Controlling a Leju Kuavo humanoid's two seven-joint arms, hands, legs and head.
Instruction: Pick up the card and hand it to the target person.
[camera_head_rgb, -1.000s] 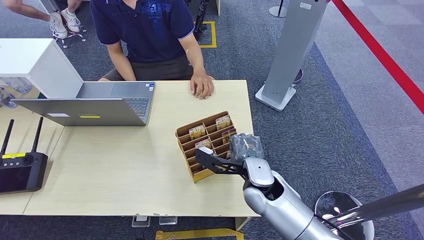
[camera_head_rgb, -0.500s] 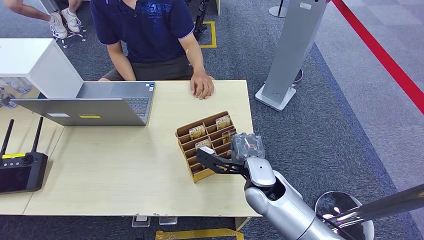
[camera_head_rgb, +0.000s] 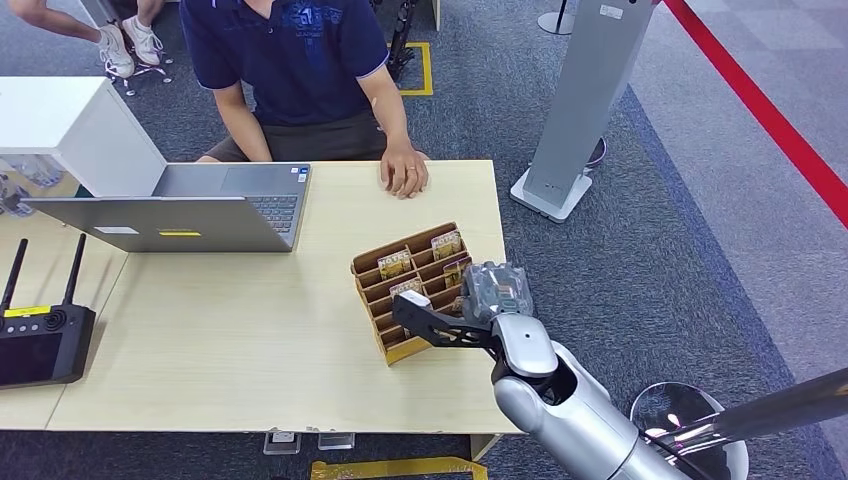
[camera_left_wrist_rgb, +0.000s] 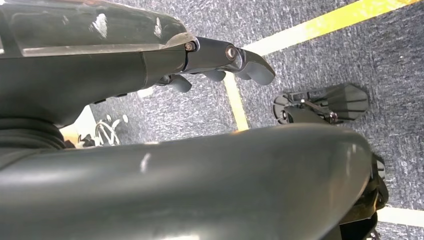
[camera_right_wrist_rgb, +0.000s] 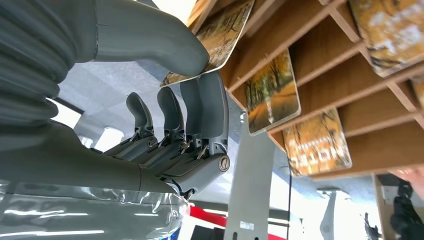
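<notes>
On the near right part of the table (camera_head_rgb: 230, 330), seen from the head, a wooden rack (camera_head_rgb: 395, 300) stands with picture cards in its slots. The right robot hand (camera_head_rgb: 492, 291) sits against the rack's right side under a clear wrap, its silver arm rising from the near right corner. A black bracket reaches left from the wrist over the rack's near end. Beyond the rack a person (camera_head_rgb: 300, 70) in a dark blue shirt sits at the far edge, one hand (camera_head_rgb: 405, 172) flat on the table. An open laptop (camera_head_rgb: 190, 208) is at the far left, with a small yellow label on its lid, too small to read. A black box with two antennas (camera_head_rgb: 40, 335) lies at the near left, also carrying an unreadable yellow label.

From the left wrist, the left robot hand (camera_left_wrist_rgb: 220, 60) hangs over grey carpet with yellow lines, its fingers slightly curled and apart, holding nothing.

From the right wrist, the right robot hand's thumb (camera_right_wrist_rgb: 150, 37) and fingers (camera_right_wrist_rgb: 210, 110) pinch the corner of a card (camera_right_wrist_rgb: 212, 42) printed with an autumn tree scene; the card's other end is in its rack slot. Similar cards sit in neighbouring slots. No writing on them can be read.
</notes>
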